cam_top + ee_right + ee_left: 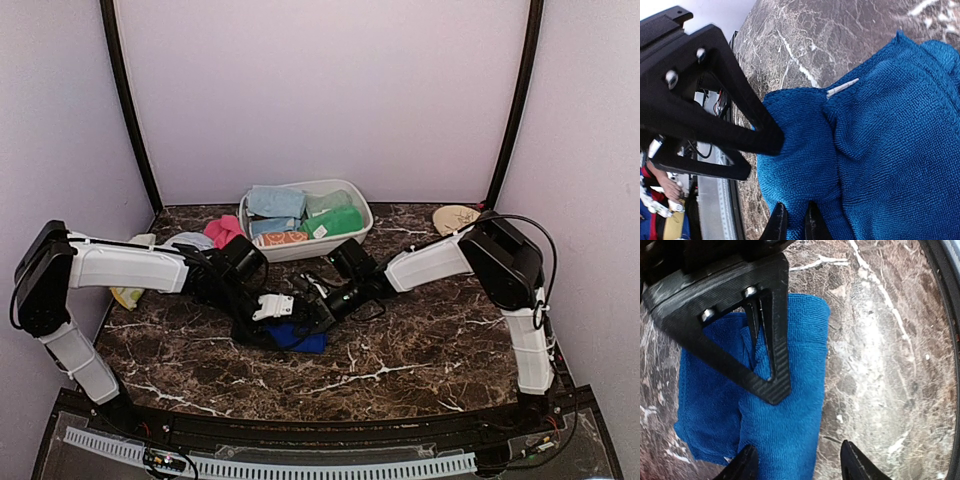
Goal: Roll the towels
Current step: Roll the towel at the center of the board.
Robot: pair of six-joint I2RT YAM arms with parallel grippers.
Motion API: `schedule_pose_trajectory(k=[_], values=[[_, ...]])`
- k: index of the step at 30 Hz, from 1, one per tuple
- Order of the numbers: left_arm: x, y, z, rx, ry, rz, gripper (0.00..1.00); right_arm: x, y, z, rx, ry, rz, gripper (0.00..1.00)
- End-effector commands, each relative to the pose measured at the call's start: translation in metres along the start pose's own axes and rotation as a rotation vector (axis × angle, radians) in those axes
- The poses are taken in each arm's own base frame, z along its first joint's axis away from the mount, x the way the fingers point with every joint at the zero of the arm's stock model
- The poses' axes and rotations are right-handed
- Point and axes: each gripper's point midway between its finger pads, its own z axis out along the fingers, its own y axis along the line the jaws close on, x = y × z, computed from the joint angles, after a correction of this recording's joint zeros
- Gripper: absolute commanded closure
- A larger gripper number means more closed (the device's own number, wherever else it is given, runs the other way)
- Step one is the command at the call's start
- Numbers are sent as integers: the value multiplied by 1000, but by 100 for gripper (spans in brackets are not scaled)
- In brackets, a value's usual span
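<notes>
Jaws of the left gripper (799, 467) stand apart over the blue towel (785, 415), which lies on the table (880, 365). Jaws of the right gripper (794, 227) are clamped on a fold of it. At the towel's 12 o'clock, a white tub (362, 215) holds pale blue towels (275, 203) and a green towel (335, 222).

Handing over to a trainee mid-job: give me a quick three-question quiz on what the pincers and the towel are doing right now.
1. True or false: the right pincer is shut on a fold of the towel lying on the marble table.
2. That towel's colour: A pink; B royal blue; C green.
3. Fill in: the left pincer has its jaws ___.
Key: 1 true; 2 B; 3 open.
</notes>
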Motion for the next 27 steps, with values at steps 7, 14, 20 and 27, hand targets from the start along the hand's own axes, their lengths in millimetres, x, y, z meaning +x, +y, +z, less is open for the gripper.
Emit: schedule_pose_trajectory(k=[7, 14, 20, 27], values=[[22, -1, 29, 16, 83, -13, 73, 16, -12, 7, 15, 38, 149, 100], [22, -19, 23, 298, 6, -206, 83, -25, -2, -27, 155, -225, -18, 77], [20, -30, 21, 470, 5, -294, 85, -25, -4, -61, 325, -351, -129, 67], [13, -53, 4, 634, -1, -380, 83, -1, 5, -115, 612, -437, -345, 57]])
